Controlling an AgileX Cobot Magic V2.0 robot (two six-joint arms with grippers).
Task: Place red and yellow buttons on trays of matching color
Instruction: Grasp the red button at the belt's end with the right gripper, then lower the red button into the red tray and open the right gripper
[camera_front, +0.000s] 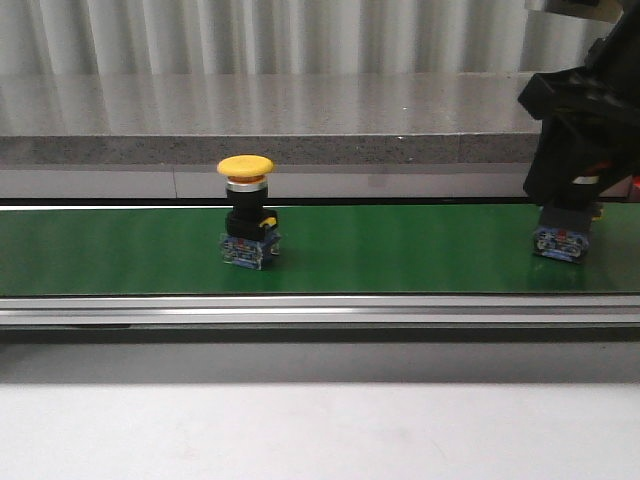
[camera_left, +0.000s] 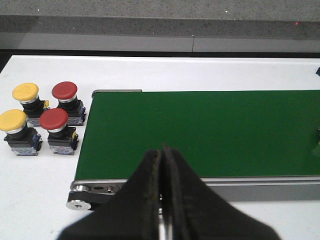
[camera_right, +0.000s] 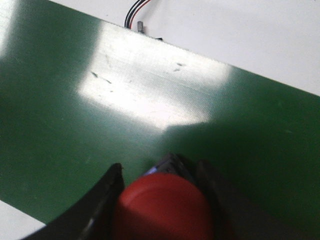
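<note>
In the front view the right claw (camera_front: 566, 205) is covering the cap and upper body of the button (camera_front: 561, 241) at the belt's right end, leaving only its base showing. The right arm is running off the top and right edges. The green belt (camera_front: 400, 250) is being cut by both side edges. In the right wrist view the red button (camera_right: 162, 210) is blurring and running off the picture's edge. In the left wrist view something small (camera_left: 318, 136) is peeking in, too cropped to identify.
</note>
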